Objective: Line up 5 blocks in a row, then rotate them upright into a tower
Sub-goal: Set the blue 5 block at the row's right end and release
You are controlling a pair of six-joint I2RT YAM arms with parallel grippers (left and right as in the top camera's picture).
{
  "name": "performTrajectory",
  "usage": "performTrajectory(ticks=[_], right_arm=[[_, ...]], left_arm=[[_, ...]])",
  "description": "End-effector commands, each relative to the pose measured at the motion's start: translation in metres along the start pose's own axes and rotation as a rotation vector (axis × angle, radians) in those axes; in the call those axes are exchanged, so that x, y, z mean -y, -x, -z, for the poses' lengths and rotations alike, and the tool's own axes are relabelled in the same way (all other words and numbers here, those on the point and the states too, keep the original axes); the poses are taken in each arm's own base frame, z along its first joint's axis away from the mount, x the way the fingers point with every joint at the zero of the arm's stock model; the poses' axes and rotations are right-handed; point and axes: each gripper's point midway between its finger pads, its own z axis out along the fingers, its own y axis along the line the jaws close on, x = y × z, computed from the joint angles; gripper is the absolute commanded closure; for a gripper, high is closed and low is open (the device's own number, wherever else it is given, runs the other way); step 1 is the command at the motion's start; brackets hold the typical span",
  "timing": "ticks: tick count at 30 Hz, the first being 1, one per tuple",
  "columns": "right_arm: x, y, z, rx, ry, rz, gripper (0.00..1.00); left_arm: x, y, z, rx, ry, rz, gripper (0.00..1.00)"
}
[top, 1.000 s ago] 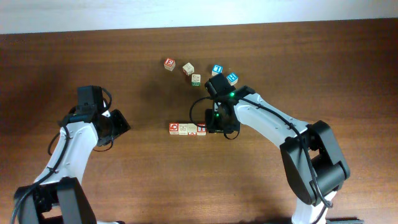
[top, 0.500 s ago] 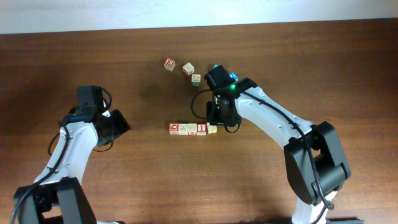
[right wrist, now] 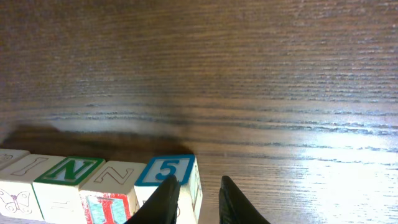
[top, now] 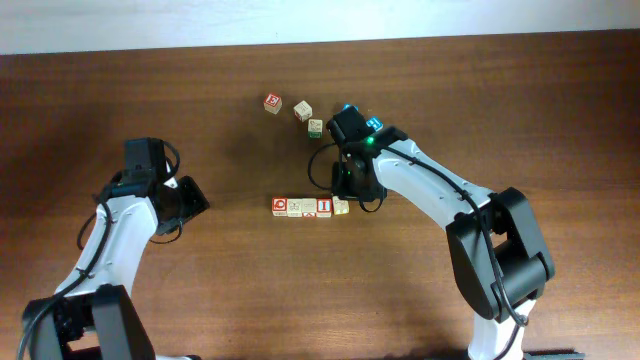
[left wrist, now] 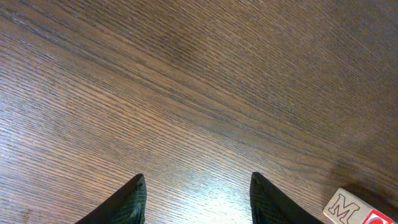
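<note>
While your right gripper hangs low at the right end of the row of five blocks, its fingers stand only narrowly apart. One finger overlaps the blue 5 block, the last in the row. Bare wood shows between that block and the other finger, so nothing is pinched. You cannot tell whether the near finger touches it.

Moving along the row, the blocks sit touching side by side. One reads what looks like Z, one has a green N, one has a slanted stroke, and the fifth is cut off by the frame. The row lies near the middle of the desk.

Toward the desk's far edge you have three loose blocks in plain view, plus two blue ones partly hidden by the right arm.

Your left gripper, well apart toward the left edge, has its fingers spread wide with nothing between them. An M block sits at the lower right corner of its view.
</note>
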Motion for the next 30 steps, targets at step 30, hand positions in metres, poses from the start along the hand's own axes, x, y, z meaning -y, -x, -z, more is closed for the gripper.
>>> performTrajectory(ticks=[30], right_arm=[[0.008,-0.024,-0.014,-0.156,0.029,-0.134,0.71]], left_arm=[[-0.004,-0.003,-0.003,-0.010,0.012,-0.013,0.49]])
